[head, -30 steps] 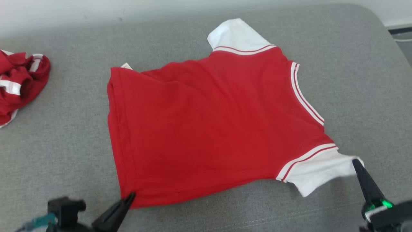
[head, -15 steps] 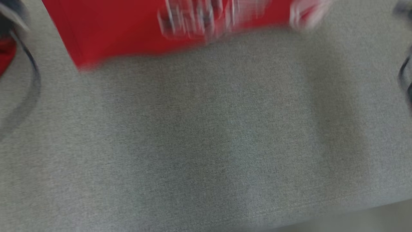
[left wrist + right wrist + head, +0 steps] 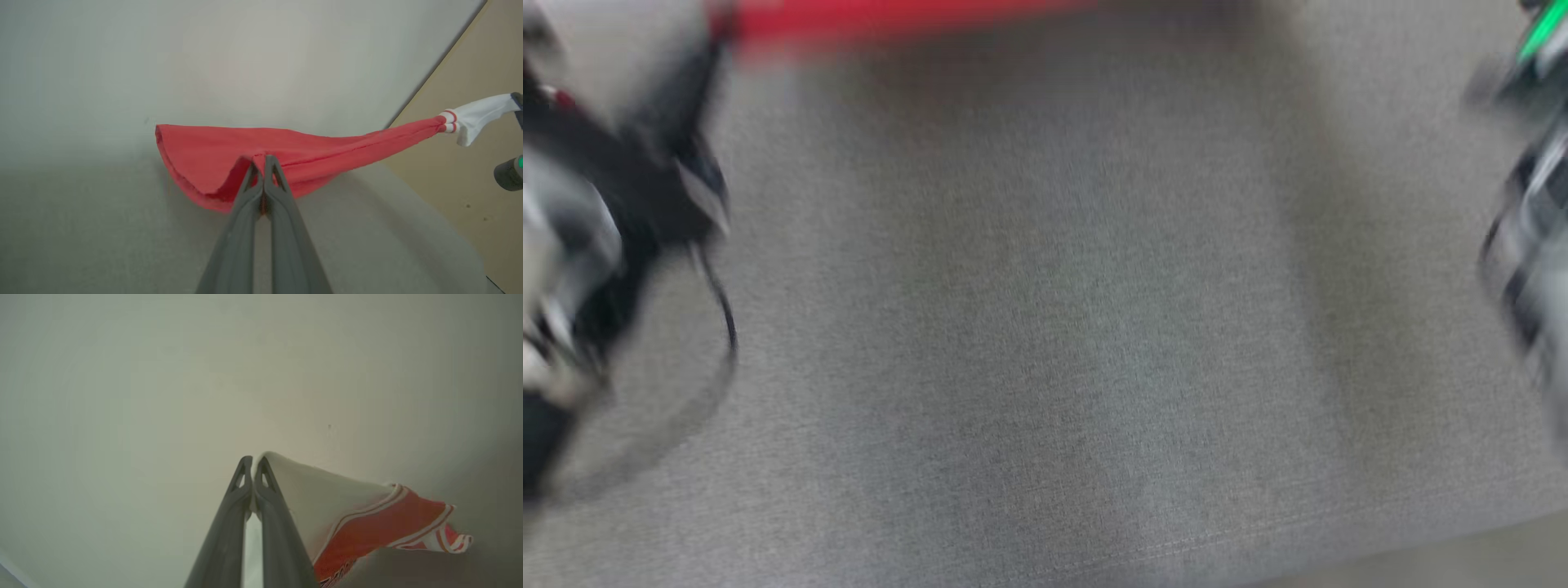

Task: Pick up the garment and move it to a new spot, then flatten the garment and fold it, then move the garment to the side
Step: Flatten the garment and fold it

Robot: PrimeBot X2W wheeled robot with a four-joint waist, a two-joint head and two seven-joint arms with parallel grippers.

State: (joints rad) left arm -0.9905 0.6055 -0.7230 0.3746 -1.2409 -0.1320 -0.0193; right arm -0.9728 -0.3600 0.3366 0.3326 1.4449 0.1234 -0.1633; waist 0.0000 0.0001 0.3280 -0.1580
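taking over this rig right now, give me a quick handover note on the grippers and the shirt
Left gripper: jaws shut on the red edge of the garment.
Right gripper: jaws shut on its white sleeve.
Garment: stretched between the two grippers, held edge raised above the grey surface; I cannot tell whether the far edge touches it. The head view is motion-blurred.
Done: garment gripped at two points and lifted.
Left: set it down at the new spot, flatten, fold, move aside.
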